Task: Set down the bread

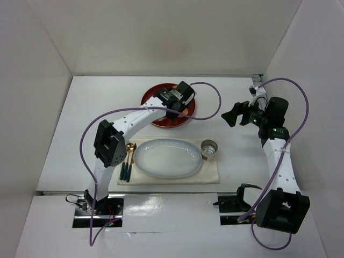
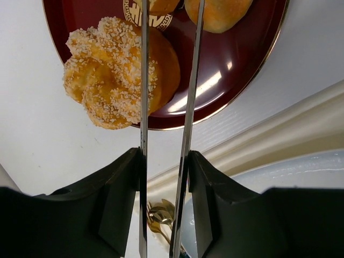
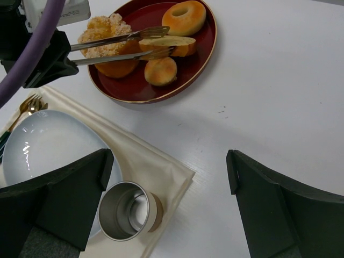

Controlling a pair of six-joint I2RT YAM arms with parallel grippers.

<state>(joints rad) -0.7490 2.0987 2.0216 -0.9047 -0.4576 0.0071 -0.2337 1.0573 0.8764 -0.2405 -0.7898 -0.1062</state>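
The bread, a flat golden slice with a brown crust, is in the dark red tray between the two blades of metal tongs. My left gripper is shut on the tongs and hovers over the tray. In the left wrist view the blades run up from my gripper to the bread's edge at the top. I cannot tell whether the bread is lifted. My right gripper is open and empty above the table at the right.
The tray also holds a sesame flower-shaped pastry, a ring donut and a round bun. A white oval plate lies on a cream mat, with a metal cup to its right and gold cutlery to its left.
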